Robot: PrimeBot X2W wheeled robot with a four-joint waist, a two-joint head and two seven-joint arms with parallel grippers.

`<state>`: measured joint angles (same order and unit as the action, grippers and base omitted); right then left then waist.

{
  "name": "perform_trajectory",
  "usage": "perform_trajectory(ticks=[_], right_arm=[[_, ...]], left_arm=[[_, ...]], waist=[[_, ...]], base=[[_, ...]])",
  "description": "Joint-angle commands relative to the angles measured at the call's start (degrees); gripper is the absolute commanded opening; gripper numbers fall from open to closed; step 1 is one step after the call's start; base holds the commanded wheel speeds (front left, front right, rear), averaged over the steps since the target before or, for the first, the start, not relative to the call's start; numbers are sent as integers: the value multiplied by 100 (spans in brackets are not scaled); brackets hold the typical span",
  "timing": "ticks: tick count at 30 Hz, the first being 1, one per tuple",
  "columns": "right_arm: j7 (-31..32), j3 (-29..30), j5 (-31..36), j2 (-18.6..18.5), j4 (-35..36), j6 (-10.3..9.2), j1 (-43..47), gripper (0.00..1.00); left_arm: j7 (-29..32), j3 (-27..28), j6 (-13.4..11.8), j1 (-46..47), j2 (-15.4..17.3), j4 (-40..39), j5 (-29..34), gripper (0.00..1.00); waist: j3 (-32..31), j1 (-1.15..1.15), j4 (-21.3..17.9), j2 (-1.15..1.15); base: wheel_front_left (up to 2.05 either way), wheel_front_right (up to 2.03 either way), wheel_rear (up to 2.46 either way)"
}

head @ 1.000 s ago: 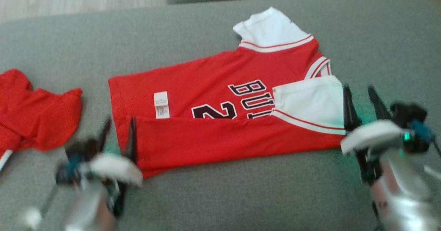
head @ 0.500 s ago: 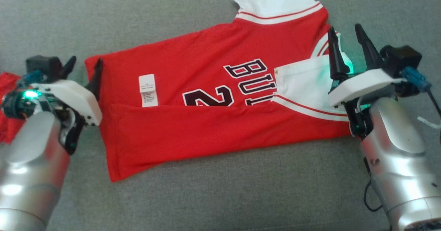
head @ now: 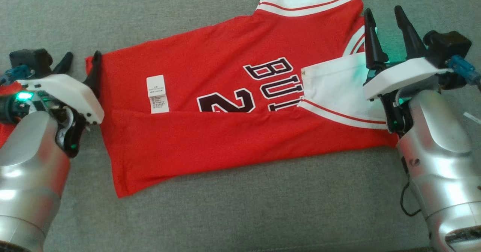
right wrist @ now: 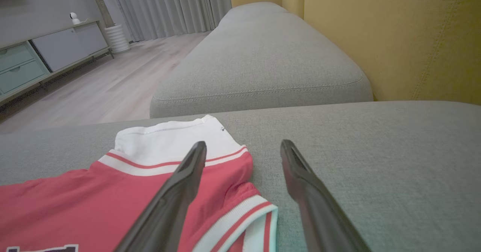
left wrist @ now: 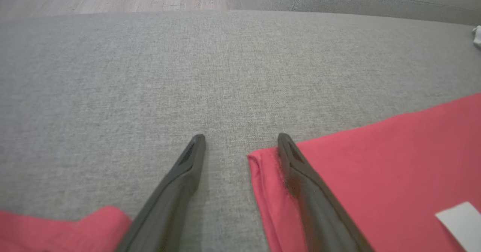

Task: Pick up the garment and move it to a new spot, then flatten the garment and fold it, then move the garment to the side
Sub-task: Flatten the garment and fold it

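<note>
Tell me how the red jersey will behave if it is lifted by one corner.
Probably floppy: the red jersey lies flat on the sofa cushion and its near edge is folded over, so it should drape and sag. Likely light, being thin cloth. It may drag rather than slide, since the cushion's weave looks rough, and the fold could fall open.

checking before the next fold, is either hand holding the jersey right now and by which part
Nothing is held: left hand open at the jersey hem corner, right hand open at its collar end.
</note>
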<state>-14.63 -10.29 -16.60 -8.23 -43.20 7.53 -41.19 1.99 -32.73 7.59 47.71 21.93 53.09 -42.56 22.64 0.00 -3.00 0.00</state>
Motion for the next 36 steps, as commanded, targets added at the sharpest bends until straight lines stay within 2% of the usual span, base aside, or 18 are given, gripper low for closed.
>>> perform_trajectory(ticks=[1,10,22,24,25,29,36], right_arm=[[-35,-78,-1,-21,138,-4,-174,100],[-36,-60,41,59,61,-4,-241,100],[-37,-47,16,58,-26,-4,-311,100],[-37,-37,14,40,-29,-4,-329,100],[-37,-29,19,27,-31,-4,-340,100],[-37,13,38,-24,-69,-4,-450,100],[157,-107,198,-229,-477,-4,-993,100]], left_arm=[[35,22,-10,107,166,-134,-166,100],[171,-434,-10,114,277,-528,-865,100],[541,-904,-10,107,503,-584,-1466,100],[595,-1000,-10,104,546,-585,-1530,30],[582,-1042,-10,110,565,-585,-1547,0],[388,-1182,-10,163,592,-637,-1589,0],[-713,-1339,-10,330,634,-818,-1398,0]], waist=[[3,0,32,0],[-61,0,138,0],[-72,0,61,0],[-62,0,50,0],[-56,0,49,0],[-26,0,104,0],[15,0,424,0]], base=[[0,0,0],[0,0,0],[0,0,0],[0,0,0],[0,0,0],[0,0,0],[0,0,0]])
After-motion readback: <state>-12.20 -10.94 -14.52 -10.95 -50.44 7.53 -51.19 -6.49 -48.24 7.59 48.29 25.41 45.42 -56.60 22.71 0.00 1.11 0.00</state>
